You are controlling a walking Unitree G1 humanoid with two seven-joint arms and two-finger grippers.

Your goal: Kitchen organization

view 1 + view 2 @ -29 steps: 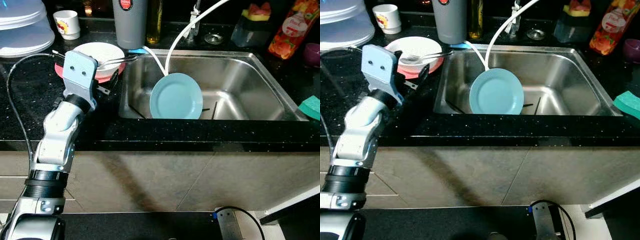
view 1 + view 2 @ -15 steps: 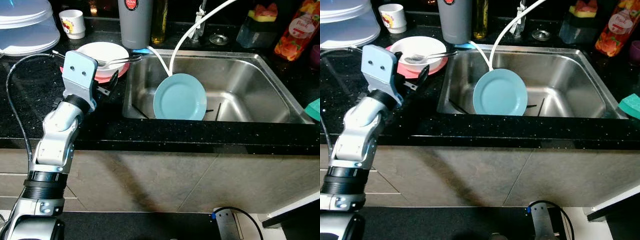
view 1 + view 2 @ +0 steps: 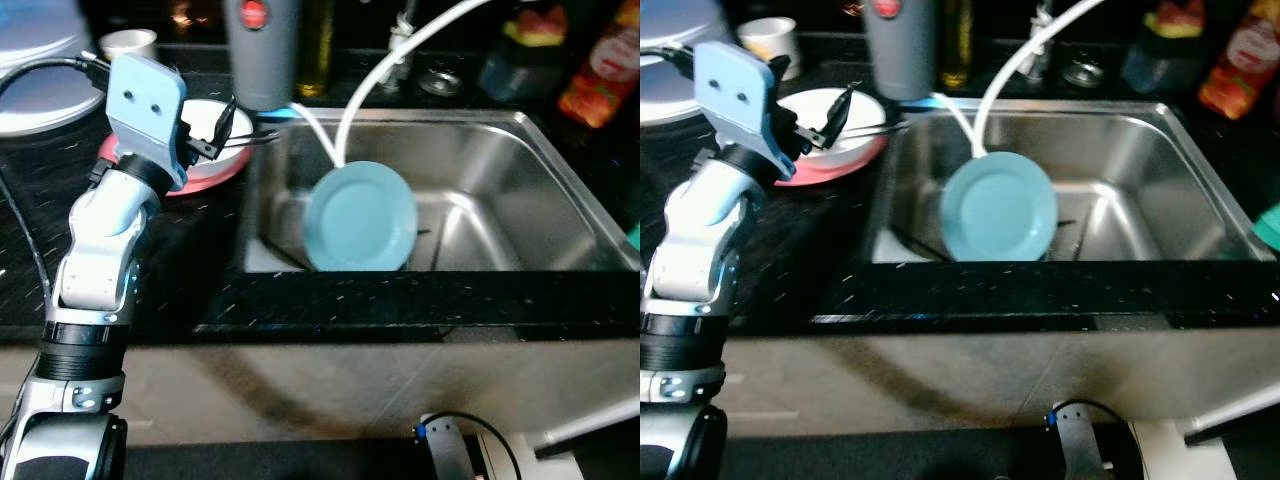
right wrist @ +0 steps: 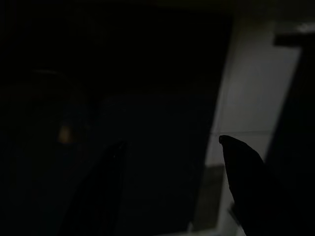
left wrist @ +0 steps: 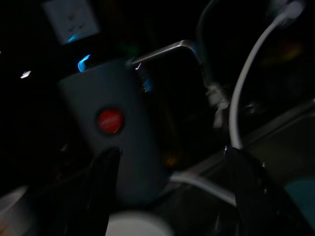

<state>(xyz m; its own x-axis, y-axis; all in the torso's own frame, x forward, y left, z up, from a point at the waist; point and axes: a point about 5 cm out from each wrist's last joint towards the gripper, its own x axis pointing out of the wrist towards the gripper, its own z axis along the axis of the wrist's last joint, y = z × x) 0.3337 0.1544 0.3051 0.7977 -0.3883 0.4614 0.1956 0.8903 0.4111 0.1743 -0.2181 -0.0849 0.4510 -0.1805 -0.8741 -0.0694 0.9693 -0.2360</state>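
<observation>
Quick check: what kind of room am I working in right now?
A home kitchen, most likely: a stainless sink set into a black countertop, a blue plate leaning inside it, and a white bowl beside it.

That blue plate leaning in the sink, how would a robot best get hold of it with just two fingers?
Probably by the top rim. The blue plate stands nearly on edge against the near wall of the sink, its upper edge free. Coming down from above, one finger in front and one behind, looks best. The white hose runs down behind the plate's top edge, so approach slightly to the right.
</observation>
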